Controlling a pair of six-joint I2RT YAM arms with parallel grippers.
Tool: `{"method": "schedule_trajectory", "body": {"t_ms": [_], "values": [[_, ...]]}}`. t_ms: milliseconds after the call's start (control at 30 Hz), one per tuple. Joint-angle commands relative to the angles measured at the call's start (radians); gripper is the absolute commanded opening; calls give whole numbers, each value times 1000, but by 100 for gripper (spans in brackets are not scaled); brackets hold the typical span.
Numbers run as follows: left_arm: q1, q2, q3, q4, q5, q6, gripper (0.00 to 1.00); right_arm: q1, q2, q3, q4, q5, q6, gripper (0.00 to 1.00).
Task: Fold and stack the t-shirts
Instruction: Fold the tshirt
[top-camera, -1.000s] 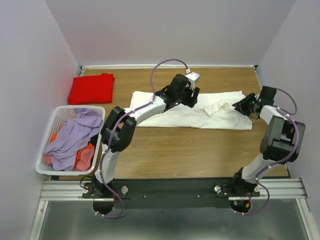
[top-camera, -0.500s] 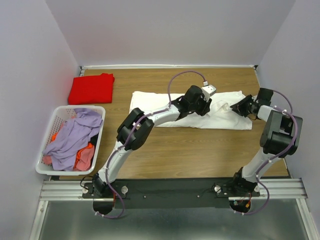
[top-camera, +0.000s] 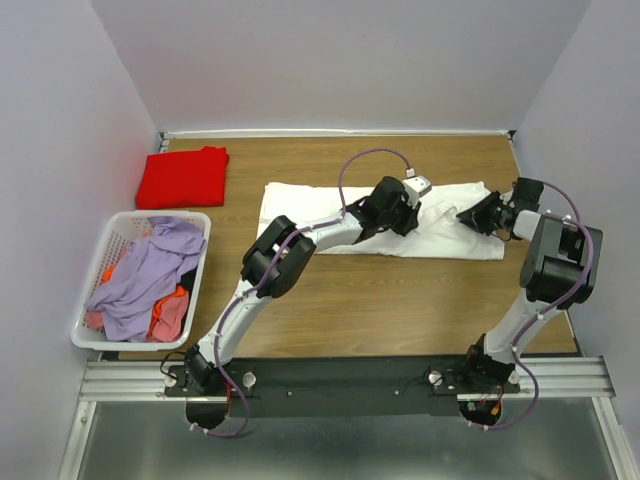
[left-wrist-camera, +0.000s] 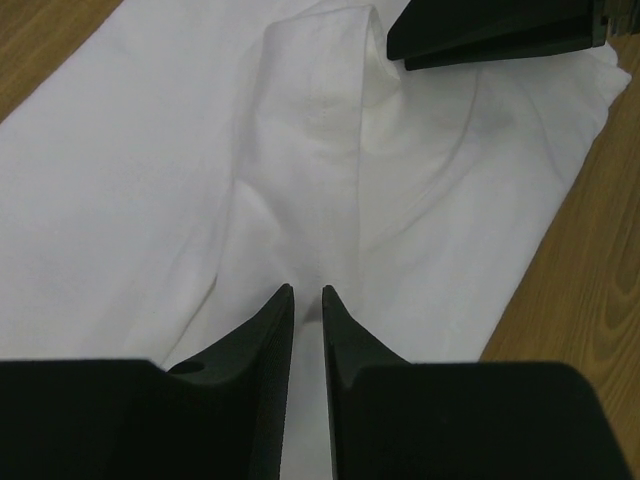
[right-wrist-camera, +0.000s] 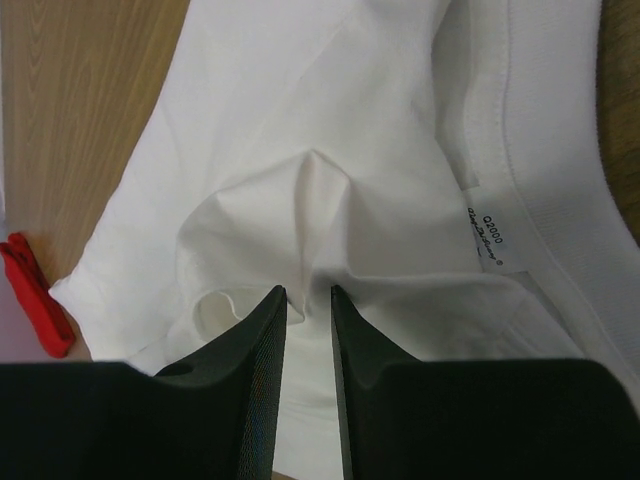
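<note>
The white t-shirt (top-camera: 330, 215), spread across the far side of the table (top-camera: 400, 300), looks light, limp and sure to sag, so pinched ridges suit it: the left gripper (left-wrist-camera: 306, 300) nips 1 mid-shirt, pressed nearly together on cloth, while the right gripper is still slightly open over the cloth near the collar label.

Your left arm (top-camera: 325, 230) and right arm (top-camera: 515, 325) share white links and bulky black joints; a thin purple cable (top-camera: 372, 152) loops along each, and the fingers (left-wrist-camera: 262, 350) are flat black wedges.
</note>
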Motion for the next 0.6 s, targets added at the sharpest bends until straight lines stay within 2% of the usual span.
{"method": "schedule_trajectory", "body": {"t_ms": [0,233,467,567], "values": [[21,25,-26,28,5,-37,24,1,13,48,18,-22,-28,31],[26,22,-30,27,19,-47,23,1,-6,111,17,1,-25,32],[34,18,-37,25,39,-62,18,1,48,118,17,-39,11,32],[34,16,-42,23,48,-65,12,2,51,96,17,-60,12,33]]}}
